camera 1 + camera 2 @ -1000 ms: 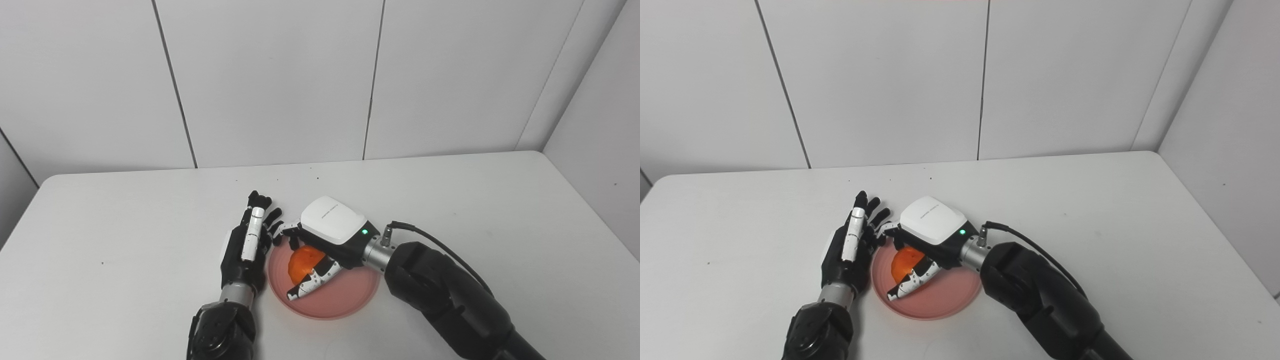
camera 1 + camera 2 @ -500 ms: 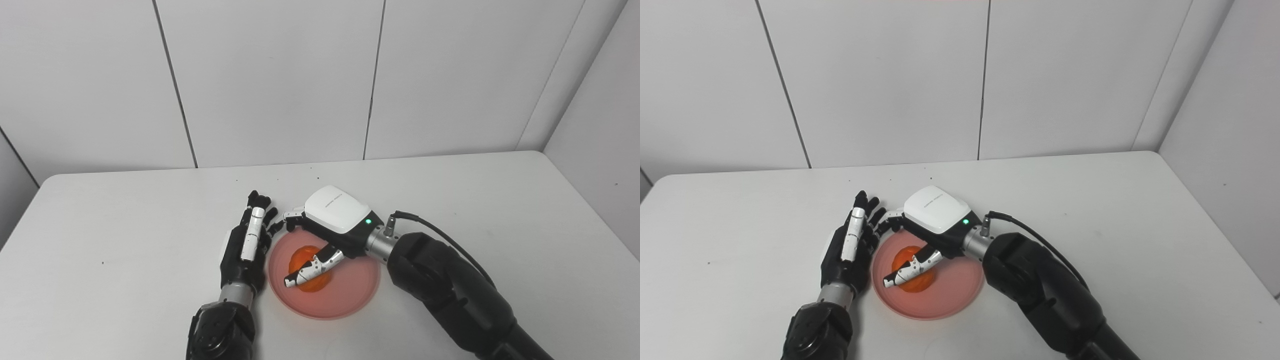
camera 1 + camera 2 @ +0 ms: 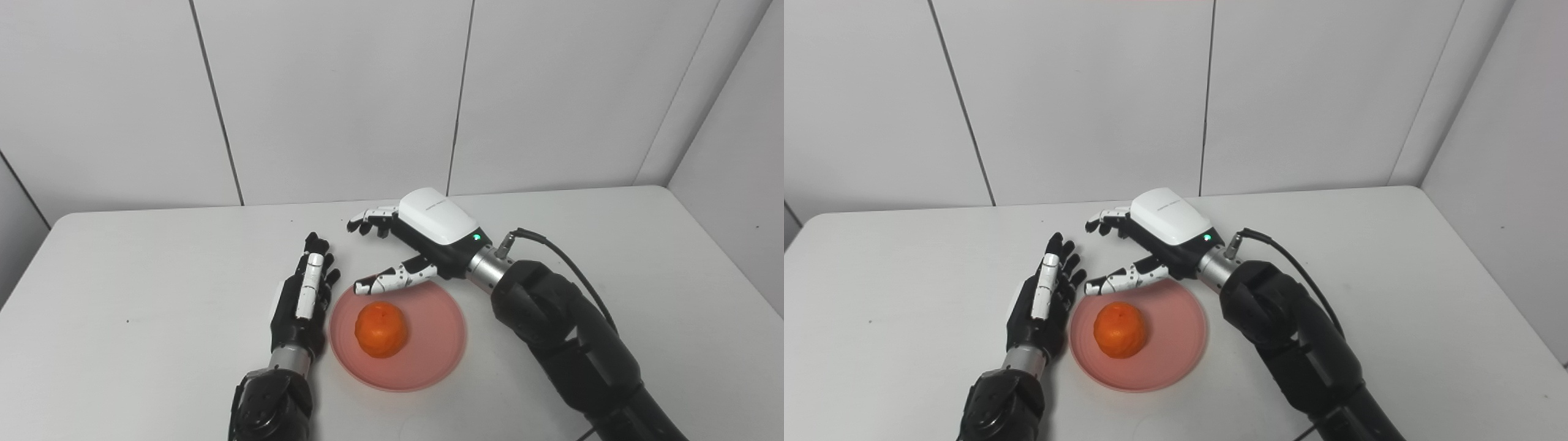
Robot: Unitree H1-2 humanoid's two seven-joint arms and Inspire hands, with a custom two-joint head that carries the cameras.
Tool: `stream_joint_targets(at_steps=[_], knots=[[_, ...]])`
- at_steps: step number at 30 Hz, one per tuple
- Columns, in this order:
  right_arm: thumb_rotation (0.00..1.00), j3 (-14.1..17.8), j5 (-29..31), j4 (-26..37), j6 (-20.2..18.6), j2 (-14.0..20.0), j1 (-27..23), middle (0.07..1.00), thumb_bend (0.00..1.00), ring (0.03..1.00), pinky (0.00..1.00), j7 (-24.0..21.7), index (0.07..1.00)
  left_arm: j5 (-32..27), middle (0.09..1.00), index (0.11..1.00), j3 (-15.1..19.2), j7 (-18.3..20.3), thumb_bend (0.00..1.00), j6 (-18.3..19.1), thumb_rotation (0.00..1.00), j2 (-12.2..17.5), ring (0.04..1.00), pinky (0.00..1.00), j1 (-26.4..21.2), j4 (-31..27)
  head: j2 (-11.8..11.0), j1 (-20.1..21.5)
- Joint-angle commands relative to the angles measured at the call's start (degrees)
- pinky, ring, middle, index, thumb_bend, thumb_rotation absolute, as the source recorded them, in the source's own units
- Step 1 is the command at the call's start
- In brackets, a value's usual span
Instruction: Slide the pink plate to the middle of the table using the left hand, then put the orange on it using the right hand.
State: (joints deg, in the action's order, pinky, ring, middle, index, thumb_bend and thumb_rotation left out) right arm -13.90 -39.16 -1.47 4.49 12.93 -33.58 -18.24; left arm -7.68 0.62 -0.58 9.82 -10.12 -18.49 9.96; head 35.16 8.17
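The orange (image 3: 381,329) rests on the pink plate (image 3: 438,349), a little left of the plate's centre, near the front middle of the white table. My right hand (image 3: 409,248) hovers open above and behind the plate's far rim, fingers and thumb spread, holding nothing. Against the plate's left edge stands my left hand (image 3: 303,300), open, fingers straight and pointing away from me, palm facing the plate.
The white table (image 3: 153,269) ends at grey wall panels behind and on the right. My right forearm (image 3: 563,331) with its black cable crosses the table's right front. My left forearm (image 3: 272,404) enters at the bottom edge.
My right hand let go of the orange, opened, and rose back away from the plate. The orange now sits free on the plate. My left hand stayed in place.
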Motion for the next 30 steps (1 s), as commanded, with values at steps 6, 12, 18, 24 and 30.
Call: stream_joint_targets(at_steps=[6,12,18,24,30], knots=[[1.0,14.11,23.21,-7.36,-10.0,-9.19,-0.22,0.778,0.88,0.724,0.65,4.62,0.791,3.3,0.994,1.0,1.52,-4.7,0.77,-4.29,0.8,0.56,1.0,1.0,-4.73,3.96,-0.16,-0.5],[1.0,21.96,31.0,-7.56,-18.29,-15.59,1.69,0.807,0.8,0.771,0.7,13.08,0.833,5.83,0.985,1.0,2.5,-7.74,0.75,-7.92,0.82,1.87,1.0,1.0,-9.51,8.49,-0.47,-0.13],[1.0,31.21,41.75,-10.34,-18.87,-22.65,2.96,0.92,0.8,0.91,0.9,22.4,0.926,7.1,0.996,1.0,2.9,-9.37,0.73,-7.98,0.84,2.33,1.0,1.0,-12.27,11.21,-0.51,-0.8],[1.0,33.11,46.74,-15.51,-14.48,-23.34,3.57,0.959,0.79,0.981,1.0,25.82,0.959,6.31,1.0,1.0,3.06,-9.99,0.71,-6.79,0.82,1.64,1.0,1.0,-12.7,12.04,0.11,-1.45],[1.0,33.58,49.87,-19.62,-9.49,-23.52,3.38,0.979,0.79,1.0,1.0,27.93,0.973,5.27,1.0,1.0,3.36,-9.87,0.71,-5.13,0.84,1.41,1.0,1.0,-12.69,12.52,0.28,-1.63]])
